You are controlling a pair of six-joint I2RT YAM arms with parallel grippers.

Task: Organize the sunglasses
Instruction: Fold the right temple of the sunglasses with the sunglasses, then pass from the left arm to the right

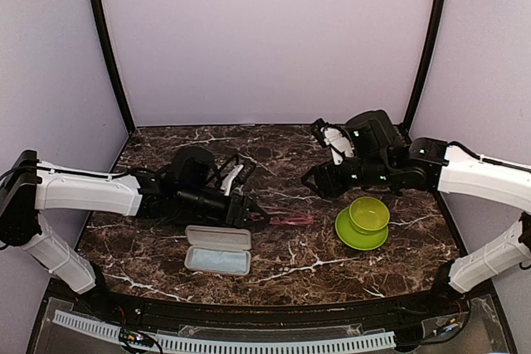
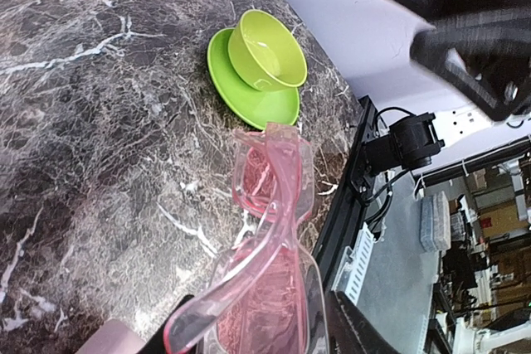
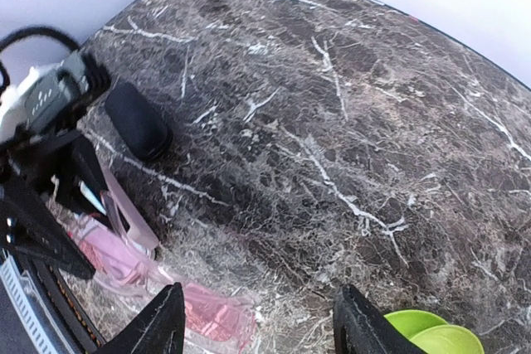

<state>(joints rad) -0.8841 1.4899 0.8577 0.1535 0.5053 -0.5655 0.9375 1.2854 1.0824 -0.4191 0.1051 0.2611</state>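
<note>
Near frame centre, my left end effector (image 1: 256, 216) grips pink sunglasses (image 1: 292, 220) by frame end; light, brittle, slick, I judge. Right end effector (image 3: 259, 325) open, empty.

**Landmark:** open case (image 1: 217, 249), at the near middle of the desk (image 1: 274, 151).

- Just behind the open case: blocked. The left arm lies low across, its tool (image 1: 253, 213) clamped on the sunglasses (image 1: 290, 220), which jut rightward.
- Behind the left arm: black case (image 3: 137, 119), lying flat, apart from the sunglasses.
- Right and behind: right tool (image 1: 311, 181), jaws apart and empty, above the desk.
- Far right: cup (image 1: 369, 213) on saucer (image 1: 348, 238).
- Between open case and saucer: bare marble, passable.
- Far behind, up to the back wall: broad bare marble, open.
- In front: narrow bare strip.
</note>
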